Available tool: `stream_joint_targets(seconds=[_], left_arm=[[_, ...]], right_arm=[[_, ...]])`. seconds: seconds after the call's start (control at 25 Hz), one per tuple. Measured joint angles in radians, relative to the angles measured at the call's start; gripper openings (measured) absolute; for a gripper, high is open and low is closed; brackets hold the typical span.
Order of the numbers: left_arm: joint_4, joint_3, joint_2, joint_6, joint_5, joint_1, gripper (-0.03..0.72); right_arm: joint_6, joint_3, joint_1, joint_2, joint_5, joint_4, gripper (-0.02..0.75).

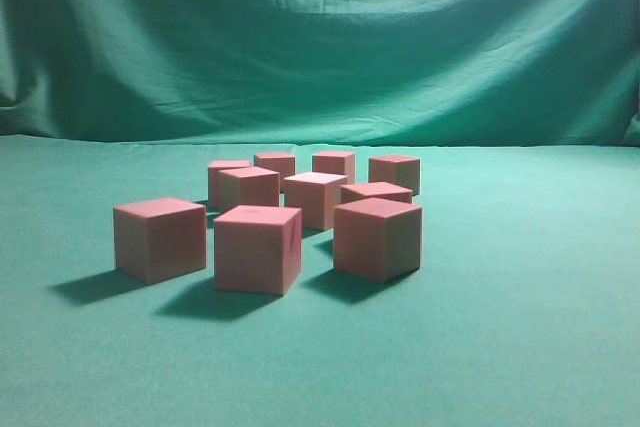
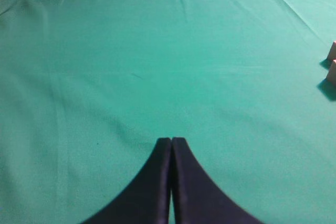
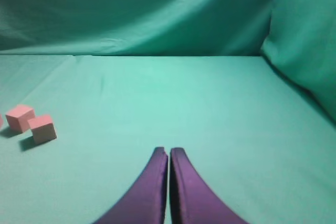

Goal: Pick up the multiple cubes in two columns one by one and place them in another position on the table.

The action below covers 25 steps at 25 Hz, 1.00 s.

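Several salmon-pink cubes point(image 1: 258, 247) stand in a loose cluster at the middle of the green table point(image 1: 520, 327) in the exterior view; neither arm shows there. Over bare cloth in the left wrist view, my left gripper point(image 2: 171, 140) is shut and empty, and the edges of two cubes point(image 2: 332, 72) peek in at the far right. My right gripper point(image 3: 168, 150) is likewise shut and empty over bare cloth, with two cubes point(image 3: 43, 128) well off to its left near the frame edge.
A draped green backdrop point(image 1: 320, 37) rises behind the table. In the right wrist view the cloth also climbs as a wall point(image 3: 304, 40) on the right. Bare cloth lies on both sides of the cluster and in front of it.
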Motion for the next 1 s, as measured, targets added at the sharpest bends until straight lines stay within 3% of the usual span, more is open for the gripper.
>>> stream_joint_targets(seconds=[0.36,1.0], left_arm=[[0.0,0.0,0.0,0.0,0.0,0.0,0.0],[0.0,0.0,0.0,0.0,0.0,0.0,0.0]], right_arm=[[0.002,0.003,-0.002,-0.002,0.159,0.032,0.0],[0.0,0.003,-0.004,-0.002,0.169,0.038,0.0]])
